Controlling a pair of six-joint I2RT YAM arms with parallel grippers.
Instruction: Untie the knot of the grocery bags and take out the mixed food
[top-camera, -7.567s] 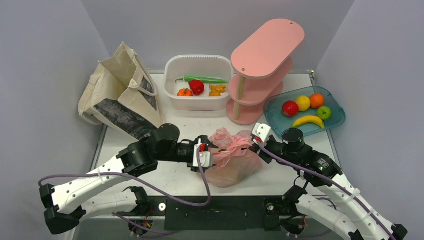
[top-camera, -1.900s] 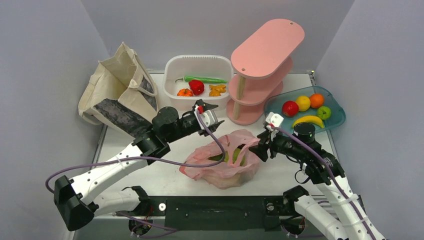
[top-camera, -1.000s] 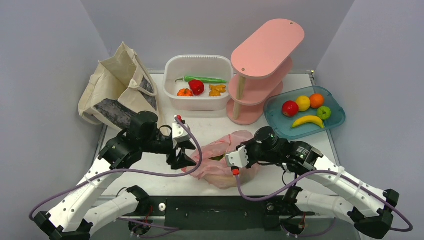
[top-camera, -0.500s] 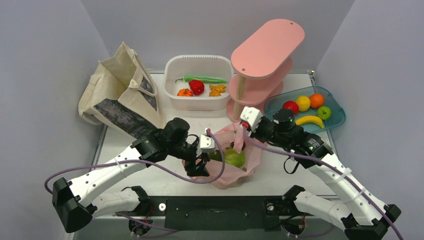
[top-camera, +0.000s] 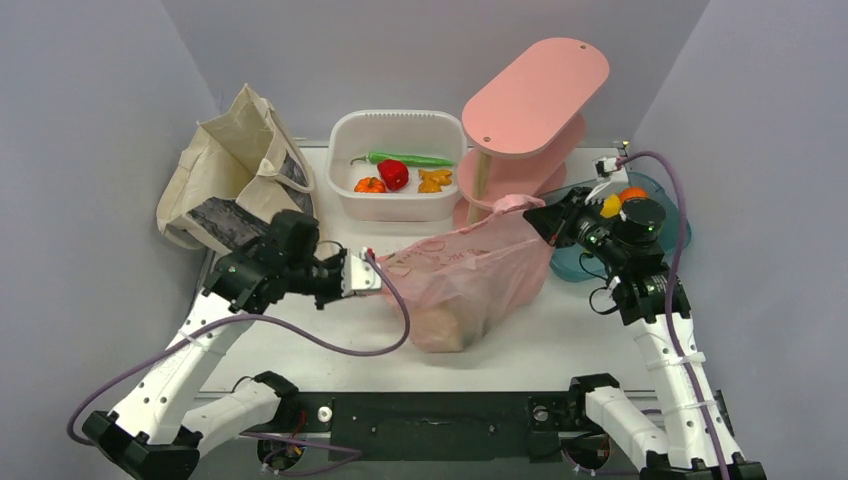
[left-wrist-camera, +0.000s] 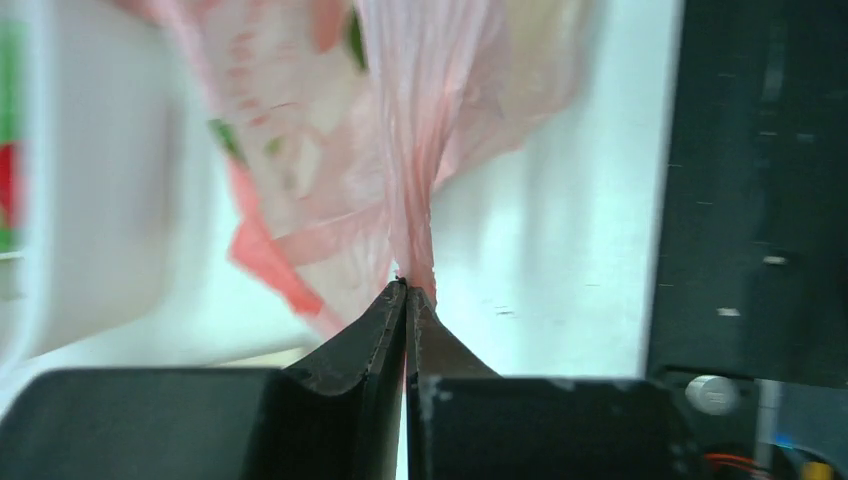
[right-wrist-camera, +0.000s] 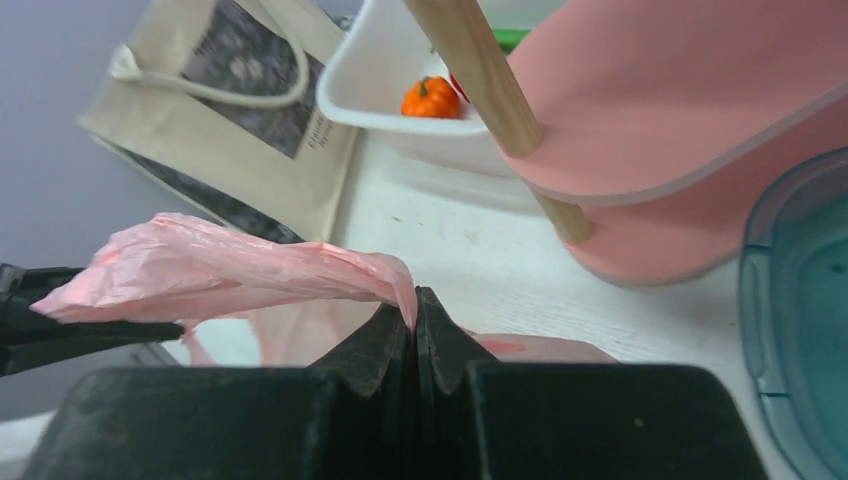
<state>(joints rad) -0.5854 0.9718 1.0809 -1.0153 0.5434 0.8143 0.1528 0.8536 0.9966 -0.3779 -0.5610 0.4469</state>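
Note:
The pink grocery bag (top-camera: 470, 270) hangs stretched between my two grippers above the table's middle, its bottom resting on the surface. My left gripper (top-camera: 371, 270) is shut on the bag's left corner, and the left wrist view shows the twisted pink plastic (left-wrist-camera: 412, 150) pinched at the tips (left-wrist-camera: 409, 290). At the back right, my right gripper (top-camera: 531, 216) is shut on the other edge (right-wrist-camera: 230, 268), which is clamped at the tips (right-wrist-camera: 413, 305). The mixed food is hidden inside the bag. The beige canvas tote (top-camera: 240, 190) stands at the back left.
A white tub (top-camera: 398, 200) with peppers sits at the back centre. The pink tiered shelf (top-camera: 530, 110) stands right of it, close behind my right gripper. The blue fruit tray (top-camera: 566, 264) lies at the right, mostly covered by the right arm.
Both grippers have pulled apart, the left to the left and the right up toward the back right. The bag is now stretched taut and raised, and the green vegetable in its mouth no longer shows.

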